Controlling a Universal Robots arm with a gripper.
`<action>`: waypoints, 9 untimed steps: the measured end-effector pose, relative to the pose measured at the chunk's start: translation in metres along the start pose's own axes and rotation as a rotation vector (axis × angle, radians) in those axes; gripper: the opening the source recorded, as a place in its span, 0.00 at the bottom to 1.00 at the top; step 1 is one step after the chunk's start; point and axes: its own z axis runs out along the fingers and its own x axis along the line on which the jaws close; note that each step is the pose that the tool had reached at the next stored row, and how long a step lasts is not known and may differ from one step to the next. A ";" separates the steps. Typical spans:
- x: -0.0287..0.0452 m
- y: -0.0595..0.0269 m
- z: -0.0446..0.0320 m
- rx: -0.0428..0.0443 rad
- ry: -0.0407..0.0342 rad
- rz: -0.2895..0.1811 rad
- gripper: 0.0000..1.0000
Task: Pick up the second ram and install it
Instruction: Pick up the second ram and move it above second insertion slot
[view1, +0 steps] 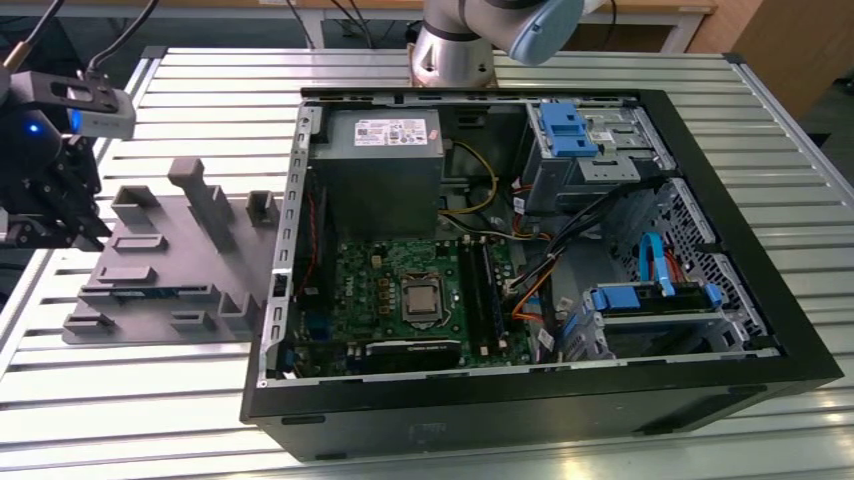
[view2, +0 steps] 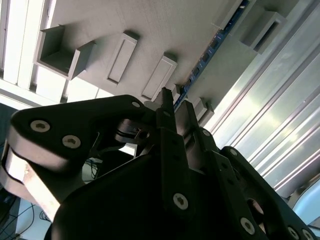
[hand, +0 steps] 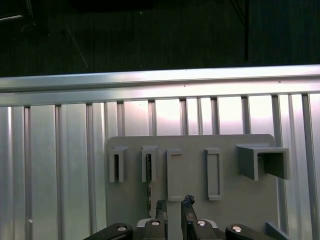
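While the claw (hand: 174, 204) hangs slightly parted, empty, second ram (view2: 206, 54), thin dark-blue stick, edge-on in tray (view2: 165, 25).

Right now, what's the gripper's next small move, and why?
Probably nudge the gripper sideways over the second ram: in the first wrist view it hovers open above the grey tray, with the stick off to one side of its gap.

Black end effector (view2: 176, 107), silver screws (view2: 180, 201), grey arm (view1: 451, 50)
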 end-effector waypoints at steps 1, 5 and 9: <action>0.0000 0.0000 0.0003 0.0001 -0.0001 0.000 0.26; 0.0002 -0.0001 0.0006 -0.0001 0.0001 0.000 0.26; 0.0002 -0.0001 0.0007 0.0001 0.0000 0.000 0.26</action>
